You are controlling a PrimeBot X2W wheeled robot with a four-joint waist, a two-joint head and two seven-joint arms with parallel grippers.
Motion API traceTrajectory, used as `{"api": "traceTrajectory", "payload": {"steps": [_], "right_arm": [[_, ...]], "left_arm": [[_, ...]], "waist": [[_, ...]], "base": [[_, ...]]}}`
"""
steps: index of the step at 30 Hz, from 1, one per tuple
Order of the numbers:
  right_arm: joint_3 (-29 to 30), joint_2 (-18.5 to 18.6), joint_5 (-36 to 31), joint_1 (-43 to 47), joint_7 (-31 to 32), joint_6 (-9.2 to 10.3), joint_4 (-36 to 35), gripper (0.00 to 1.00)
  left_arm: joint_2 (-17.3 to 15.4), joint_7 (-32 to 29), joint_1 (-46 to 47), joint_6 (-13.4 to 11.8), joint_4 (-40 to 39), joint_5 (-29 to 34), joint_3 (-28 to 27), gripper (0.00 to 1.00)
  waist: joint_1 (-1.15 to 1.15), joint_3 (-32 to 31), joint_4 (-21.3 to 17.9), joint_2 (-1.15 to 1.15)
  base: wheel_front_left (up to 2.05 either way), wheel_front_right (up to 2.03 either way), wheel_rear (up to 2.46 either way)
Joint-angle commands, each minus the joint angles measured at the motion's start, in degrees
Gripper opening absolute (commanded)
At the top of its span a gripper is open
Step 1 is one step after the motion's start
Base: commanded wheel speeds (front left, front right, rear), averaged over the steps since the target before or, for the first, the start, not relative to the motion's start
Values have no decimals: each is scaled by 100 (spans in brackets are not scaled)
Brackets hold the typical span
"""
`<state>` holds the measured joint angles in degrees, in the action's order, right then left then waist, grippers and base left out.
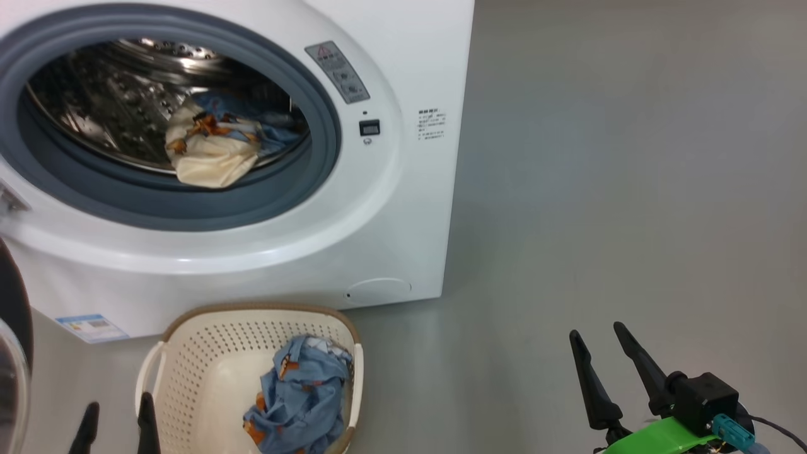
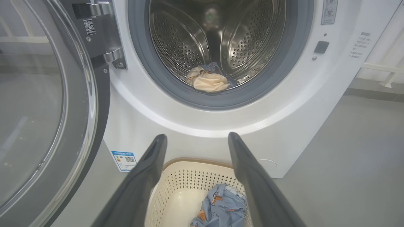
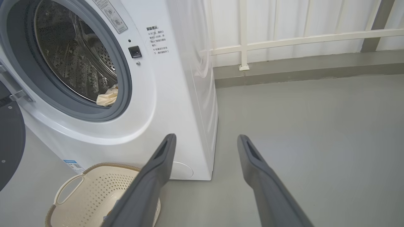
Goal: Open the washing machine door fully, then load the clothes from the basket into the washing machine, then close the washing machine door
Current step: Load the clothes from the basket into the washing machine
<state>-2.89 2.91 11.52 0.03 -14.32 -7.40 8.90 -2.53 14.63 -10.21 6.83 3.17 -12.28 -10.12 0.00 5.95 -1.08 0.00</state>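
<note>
Washing machine door (image 2: 47,110), large, round, glossy black with a bulging clear glass window, stands swung open at far left, hinged on the machine's left side. Next comes our left pincer (image 2: 197,136): two long dark fingers spread wide, pinching nothing, hovering over the near-left part of the small cream-white perforated plastic basket (image 1: 258,308) with a brown woven-look rim. The basket sits on the floor just in front of the machine. In it lies one crumpled light blue garment (image 1: 302,391) with orange-brown prints, toward the right side. Above is the big white boxy front-loading washing machine (image 1: 391,208). In its steel perforated drum (image 1: 113,94) a cream and blue piece (image 1: 211,151) lies low, close to the grey-blue rubber ring (image 1: 189,202). At far right the right pincer (image 1: 597,330) is also spread and empty, over bare grey floor (image 1: 630,157), well apart from everything.

We judge loading is half done and the basket garment is next.

Risks:
- The fingers could come down on the basket wall or handle and shove or tip the light basket.
- A shallow pinch on loose fabric could let it slip out on the lift.
- The garment could drape over the rubber ring and get trapped when the door shuts.
- The left arm could knock the open door beside it.
</note>
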Motion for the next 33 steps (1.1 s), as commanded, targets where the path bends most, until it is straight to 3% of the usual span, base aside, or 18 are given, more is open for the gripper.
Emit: {"api": "traceTrajectory", "payload": {"steps": [1,16,33], "right_arm": [[-160,-3,98,-191,-68,-9,-118,100],[-275,-3,47,-715,-68,-9,-233,100],[-383,-3,-172,-1170,-68,-9,-461,100]], "left_arm": [[-35,37,293,8,-87,-68,-185,100],[-226,37,1296,62,395,-304,8,100],[-1104,37,3013,65,1708,-941,842,100]], "waist": [[0,141,-3,0],[0,1693,41,0],[0,3175,-199,0]], "base": [[0,0,0],[0,0,0],[0,0,0]]}}
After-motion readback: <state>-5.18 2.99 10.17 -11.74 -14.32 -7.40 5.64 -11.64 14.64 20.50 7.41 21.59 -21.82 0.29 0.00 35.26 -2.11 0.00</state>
